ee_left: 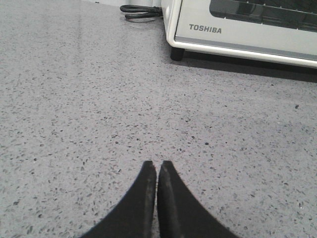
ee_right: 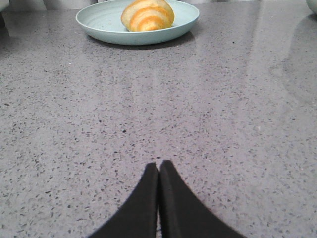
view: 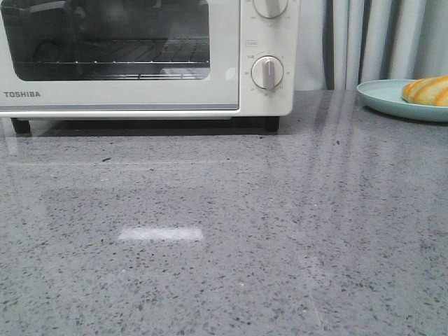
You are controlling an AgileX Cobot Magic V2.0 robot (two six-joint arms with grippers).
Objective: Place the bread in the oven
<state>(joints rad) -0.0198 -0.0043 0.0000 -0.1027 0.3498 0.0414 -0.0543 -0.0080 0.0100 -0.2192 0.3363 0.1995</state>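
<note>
On the grey speckled worktop (view: 210, 245) the bread (ee_right: 147, 15) waits on a pale plate (ee_right: 99, 22) for easy picking; the oven (view: 140, 94) door is shut; left gripper (ee_left: 157, 166) and right gripper (ee_right: 158, 166) jaws pressed together, empty.

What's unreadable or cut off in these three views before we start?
- Oven: front view crops its top and left side; the upper dial is half cut off. Dial markings too small to read.
- Oven interior: dark, reflective glass hides all but the rack.
- Bread and plate: cut by the front view's right edge; cut by the top edge in the right wrist view.
- Arms: absent from the front view; left claw and right claw show fingertips only, shut.
</note>
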